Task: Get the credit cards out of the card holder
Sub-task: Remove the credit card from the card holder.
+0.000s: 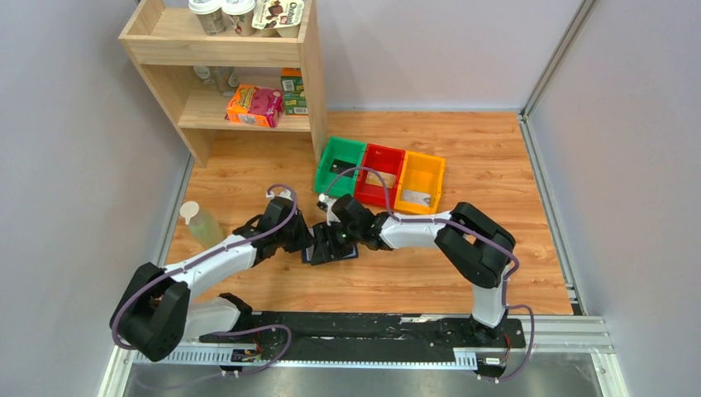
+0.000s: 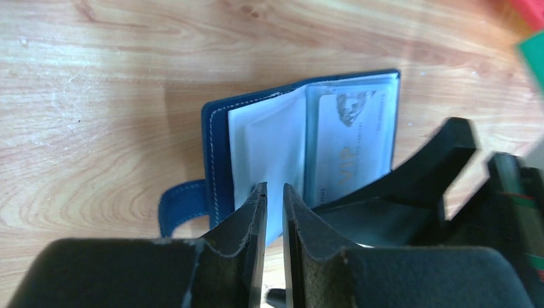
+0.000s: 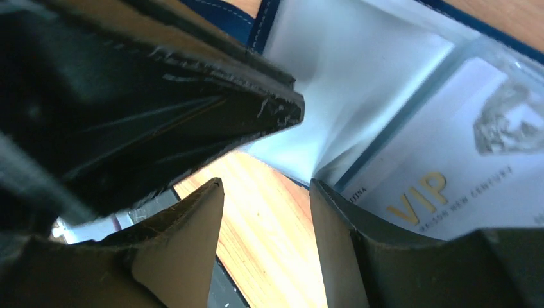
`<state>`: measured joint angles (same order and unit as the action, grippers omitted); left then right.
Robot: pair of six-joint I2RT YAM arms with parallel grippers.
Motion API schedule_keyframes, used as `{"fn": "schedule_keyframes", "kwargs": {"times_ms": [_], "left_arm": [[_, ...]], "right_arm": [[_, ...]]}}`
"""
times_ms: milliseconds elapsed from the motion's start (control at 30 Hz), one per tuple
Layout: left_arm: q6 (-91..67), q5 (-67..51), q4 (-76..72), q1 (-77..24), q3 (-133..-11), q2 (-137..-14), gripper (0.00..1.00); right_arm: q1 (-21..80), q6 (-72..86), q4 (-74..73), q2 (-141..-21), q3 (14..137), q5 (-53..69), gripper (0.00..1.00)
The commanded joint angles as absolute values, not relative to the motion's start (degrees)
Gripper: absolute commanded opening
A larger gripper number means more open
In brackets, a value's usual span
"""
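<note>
The navy card holder point(image 1: 331, 251) lies open on the wooden table between both grippers. In the left wrist view its cover point(image 2: 215, 144) frames pale pockets, and a silver-grey VIP credit card point(image 2: 356, 151) sits in the right clear pocket. My left gripper point(image 2: 274, 192) is nearly shut, its fingertips over the left pocket leaf point(image 2: 266, 144). My right gripper point(image 3: 266, 192) is open above bare wood at the holder's edge, one fingertip point(image 3: 324, 205) over the VIP card's point(image 3: 442, 186) corner. The grippers meet over the holder in the top view, left point(image 1: 307, 241), right point(image 1: 336, 238).
Green point(image 1: 324, 169), red point(image 1: 369, 155) and yellow point(image 1: 438, 172) bins stand in a row behind the holder, with flat cards lying in the red and yellow ones. A wooden shelf point(image 1: 310, 74) stands at the back left. A pale bottle point(image 1: 201, 223) stands left of the left arm.
</note>
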<state>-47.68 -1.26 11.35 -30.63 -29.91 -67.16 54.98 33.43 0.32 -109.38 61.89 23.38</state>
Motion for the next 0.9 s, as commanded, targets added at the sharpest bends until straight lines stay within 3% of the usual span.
{"fn": "schedule_keyframes", "kwargs": {"times_ms": [0,267,867], "left_arm": [[-47.4,-0.3,7.8,-30.5,-28.6,-68.8,0.21],[-46.0,1.7,8.6,-30.0,-27.2,-71.0,0.19],[-47.3,-4.0,9.5,-29.8,-30.8,-65.4,0.19]], "right_arm": [[53.5,34.0,2.2,-103.9,59.2,21.1,0.58],[49.6,33.7,-1.6,-99.3,58.5,20.5,0.54],[46.2,32.3,-3.3,-106.2,58.7,18.9,0.39]]}}
